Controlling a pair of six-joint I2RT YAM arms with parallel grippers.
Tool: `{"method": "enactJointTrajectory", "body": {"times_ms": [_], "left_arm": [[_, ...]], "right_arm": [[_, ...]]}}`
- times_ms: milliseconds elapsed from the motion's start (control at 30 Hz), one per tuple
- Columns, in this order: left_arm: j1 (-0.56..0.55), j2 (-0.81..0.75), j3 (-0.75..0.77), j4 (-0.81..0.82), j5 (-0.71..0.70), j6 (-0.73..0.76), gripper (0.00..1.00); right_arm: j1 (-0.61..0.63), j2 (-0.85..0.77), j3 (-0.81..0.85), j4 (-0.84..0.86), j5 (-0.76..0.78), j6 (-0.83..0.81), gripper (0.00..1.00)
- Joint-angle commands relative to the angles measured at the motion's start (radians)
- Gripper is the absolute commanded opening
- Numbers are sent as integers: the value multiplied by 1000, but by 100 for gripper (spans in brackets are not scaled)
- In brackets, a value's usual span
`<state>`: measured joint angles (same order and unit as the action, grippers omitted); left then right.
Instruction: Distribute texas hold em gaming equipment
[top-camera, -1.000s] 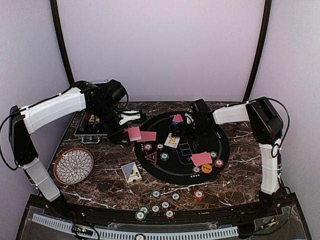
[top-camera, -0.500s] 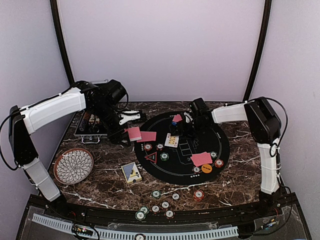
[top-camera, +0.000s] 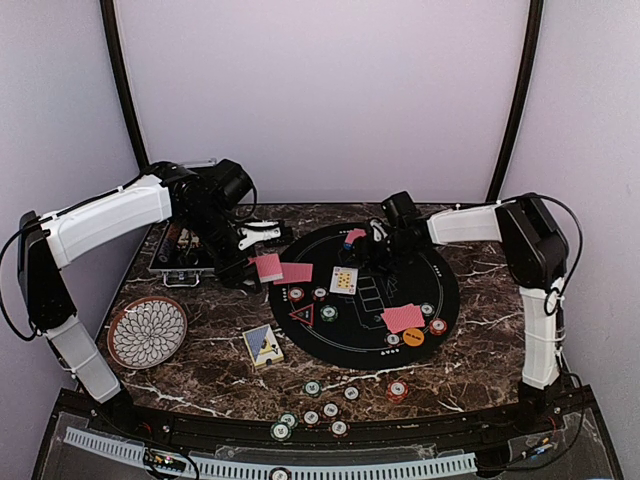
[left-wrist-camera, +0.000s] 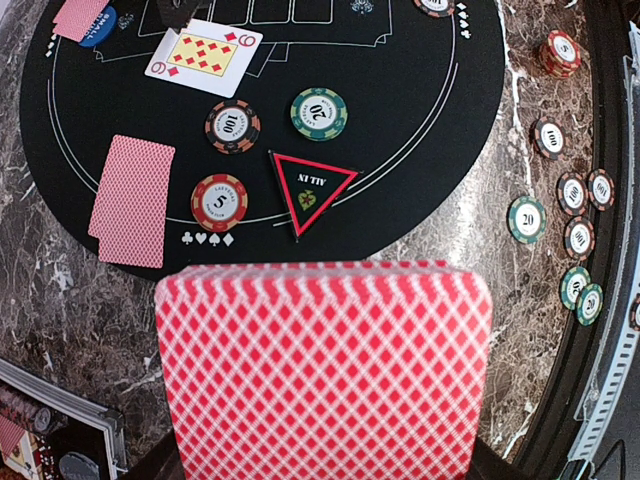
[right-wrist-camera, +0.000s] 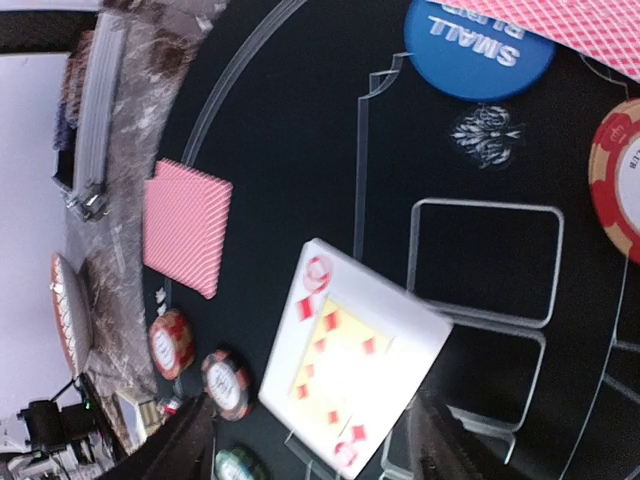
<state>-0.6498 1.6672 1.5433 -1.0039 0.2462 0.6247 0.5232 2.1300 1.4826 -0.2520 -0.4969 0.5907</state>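
My left gripper (top-camera: 250, 268) clamps the red-backed deck (left-wrist-camera: 325, 370), lower frame; my right gripper (right-wrist-camera: 312, 440), jaws apart, over the face-up card (right-wrist-camera: 350, 375).

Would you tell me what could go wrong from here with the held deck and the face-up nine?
1. The left gripper holds the deck with its top edges fanned, so loose cards might slide out onto the mat.
2. The nine lies askew beside the outlined slots, between the right gripper's open fingers. A sideways move may drag it.
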Motion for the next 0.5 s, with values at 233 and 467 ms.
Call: {"method": "enactJointTrajectory", "body": {"times_ms": [233,467], "left_arm": [[4,-35,25,-9,18,9,0],[4,-30,43,-16,22,3,0]], "right_arm": [[136,-212,-124,333,-198,308,79],[230,-165,-107,508,-293,449,80]]}}
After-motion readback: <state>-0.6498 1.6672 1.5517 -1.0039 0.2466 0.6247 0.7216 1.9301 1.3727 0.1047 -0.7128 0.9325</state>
